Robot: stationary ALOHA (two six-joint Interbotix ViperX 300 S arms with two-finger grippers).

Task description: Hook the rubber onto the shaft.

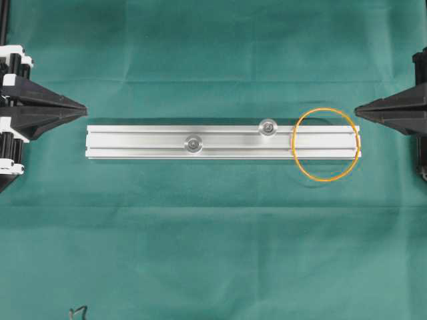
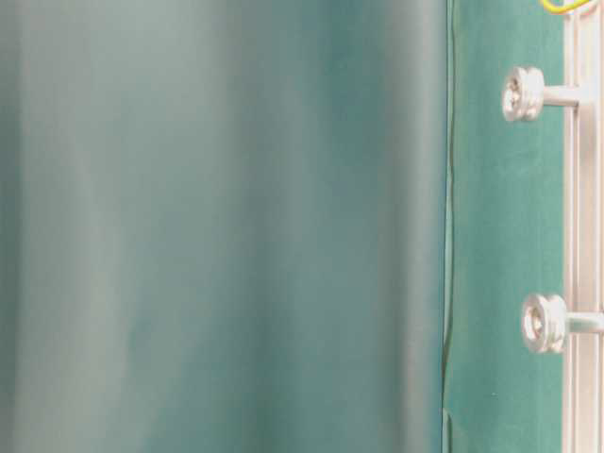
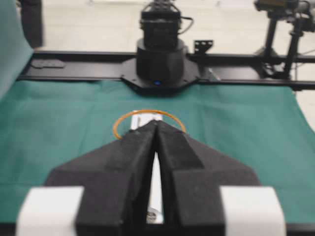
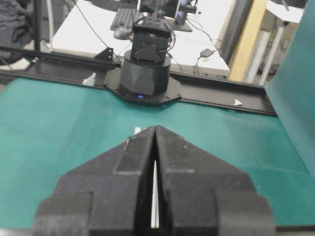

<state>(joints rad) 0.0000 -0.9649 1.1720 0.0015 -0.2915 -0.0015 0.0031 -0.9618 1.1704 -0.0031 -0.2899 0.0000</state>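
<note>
A thin orange rubber band (image 1: 294,155) lies flat over the right end of the silver rail (image 1: 140,142) in the overhead view. Two silver shafts stand on the rail, one near the middle (image 1: 193,143) and one right of it (image 1: 268,127). My left gripper (image 1: 84,107) is shut and empty, just off the rail's left end. My right gripper (image 1: 357,107) is shut and empty, just right of the band. In the left wrist view the band (image 3: 118,124) shows beyond the shut tips (image 3: 157,123). In the right wrist view the tips (image 4: 155,127) hide most of the rail.
Green cloth (image 1: 213,233) covers the table. The table-level view shows both shafts (image 2: 524,92) (image 2: 545,323) side-on and a bit of band (image 2: 562,6). Arm bases stand at each far end (image 3: 160,54) (image 4: 145,64). A small dark item (image 1: 79,312) lies at the front left.
</note>
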